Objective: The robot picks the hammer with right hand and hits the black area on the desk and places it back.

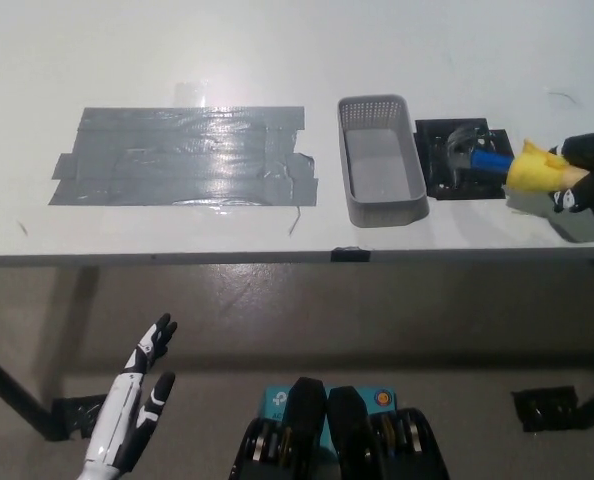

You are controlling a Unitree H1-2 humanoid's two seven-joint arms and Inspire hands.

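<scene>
Our white left hand hangs low at the lower left, below the desk's front edge, fingers spread and holding nothing; we judge it is parked there to stay clear of the work, since the task gives it no part.

On the white desk, a wide patch of grey tape lies flat at the left, strips overlapping. It plays no part in the strike as far as we can judge.

Near the middle right stands an empty grey basket, its long side running away from us. Sitting just beside the target, it is probably the place the tool comes from and goes back to, though we cannot be sure.

Just right of the basket lies the black area, a dark square flat on the desk. The hammer is down on it: the metal head looks blurred over the square, the blue shaft and yellow grip running out to the right. We read this as the blow landing.

Our black right hand is clenched round the yellow grip at the far right edge, holding far from the head, which gives the swing its leverage.
</scene>
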